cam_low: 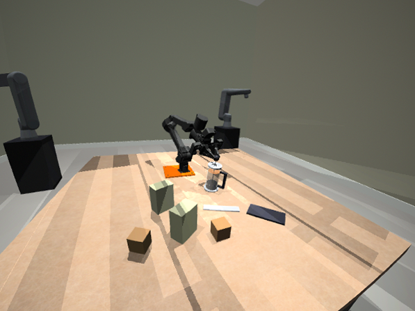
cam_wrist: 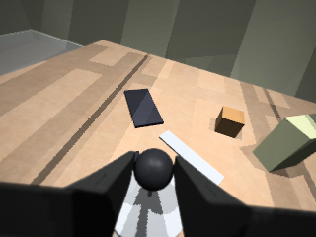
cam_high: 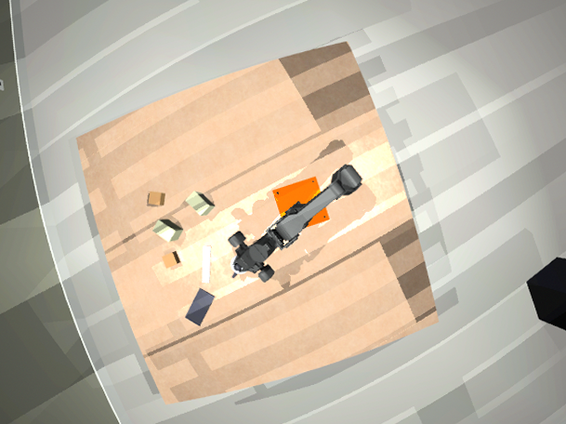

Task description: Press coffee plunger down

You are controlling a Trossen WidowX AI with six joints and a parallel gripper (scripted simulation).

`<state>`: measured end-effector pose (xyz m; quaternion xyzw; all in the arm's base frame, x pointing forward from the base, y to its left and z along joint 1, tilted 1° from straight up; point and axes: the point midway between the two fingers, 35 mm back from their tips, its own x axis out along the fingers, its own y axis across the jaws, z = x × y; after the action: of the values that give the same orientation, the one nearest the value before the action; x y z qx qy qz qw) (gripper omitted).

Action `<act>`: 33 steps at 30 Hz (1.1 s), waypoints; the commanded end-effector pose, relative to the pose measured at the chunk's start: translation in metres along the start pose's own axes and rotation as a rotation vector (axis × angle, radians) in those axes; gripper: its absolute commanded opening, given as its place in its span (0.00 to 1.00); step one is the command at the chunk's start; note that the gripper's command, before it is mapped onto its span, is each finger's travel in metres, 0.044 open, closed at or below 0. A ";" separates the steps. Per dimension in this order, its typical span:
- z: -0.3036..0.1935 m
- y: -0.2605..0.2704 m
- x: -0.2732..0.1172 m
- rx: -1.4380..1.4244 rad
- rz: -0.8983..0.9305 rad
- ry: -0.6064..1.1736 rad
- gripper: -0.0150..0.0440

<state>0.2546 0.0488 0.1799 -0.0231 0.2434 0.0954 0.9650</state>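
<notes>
Black and round, the plunger knob [cam_wrist: 153, 168] sits pinched in my pincer [cam_wrist: 153, 170], directly above the coffee press [cam_low: 213, 177]. Glass body looks fragile and tip-prone; the smooth knob is the proper hold, pressed straight down.

White strip [cam_wrist: 192, 156] and dark slab [cam_wrist: 142, 107] beyond pincer [cam_wrist: 153, 169].

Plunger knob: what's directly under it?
The gripper is shut on the black plunger knob. Beneath it shows the press's pale lid; the rod and glass body are covered in the wrist view.

You're in bare test room — wooden table [cam_low: 88, 233], plain olive walls [cam_low: 313, 65], camera arms on black blocks [cam_low: 32, 162].
</notes>
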 end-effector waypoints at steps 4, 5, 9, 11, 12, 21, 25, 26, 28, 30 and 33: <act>-0.010 0.000 0.006 0.009 -0.001 0.036 0.44; -0.010 0.000 0.006 0.009 -0.001 0.036 0.44; -0.009 0.000 0.007 0.009 -0.001 0.036 0.44; -0.009 0.000 0.007 0.009 -0.001 0.036 0.44; -0.009 0.000 0.007 0.009 -0.001 0.036 0.44; -0.008 0.000 0.009 0.009 -0.001 0.036 0.44; -0.007 0.000 0.009 0.009 -0.001 0.035 0.44; -0.007 0.000 0.009 0.009 -0.001 0.035 0.44; -0.007 0.000 0.010 0.009 -0.001 0.035 0.44; -0.007 0.000 0.010 0.009 -0.001 0.035 0.44; -0.006 0.000 0.010 0.009 -0.001 0.035 0.44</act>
<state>0.2609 0.0502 0.1740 -0.0237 0.2522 0.0950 0.9627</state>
